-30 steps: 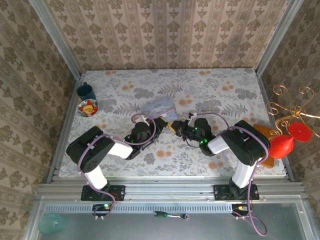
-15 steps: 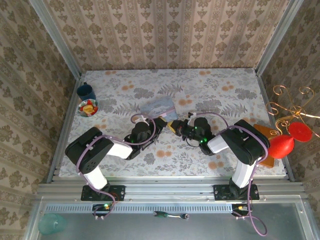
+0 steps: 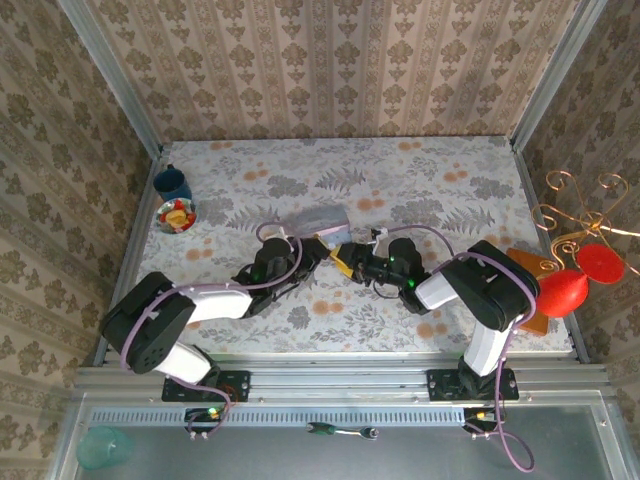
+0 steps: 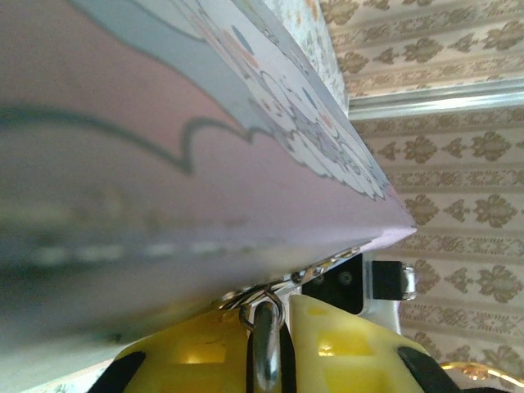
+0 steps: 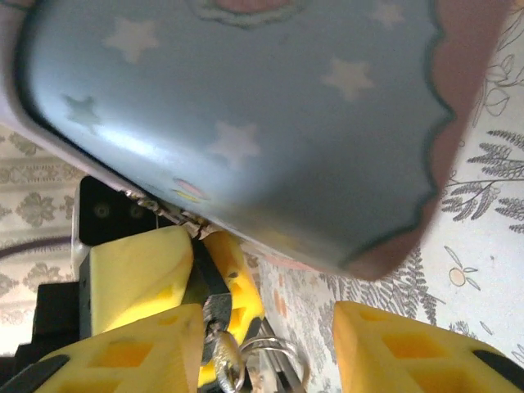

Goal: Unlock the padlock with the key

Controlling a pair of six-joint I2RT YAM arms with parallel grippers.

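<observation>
Yellow-fingered, my left gripper (image 4: 262, 344) clamps the padlock (image 5: 211, 304); my right gripper (image 5: 262, 332) gapes beside the key (image 5: 223, 360); unlocking apparently remains.

Damask-patterned walls (image 3: 330, 60) enclose a floral-clothed table (image 3: 450, 190).

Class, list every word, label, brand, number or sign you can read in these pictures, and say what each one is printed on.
None: no word, number, brand or sign can be read in any view.
Pouch: pale stars and a scalloped edge, no letters.
Pouch print in the left wrist view: too blurred to read.
</observation>
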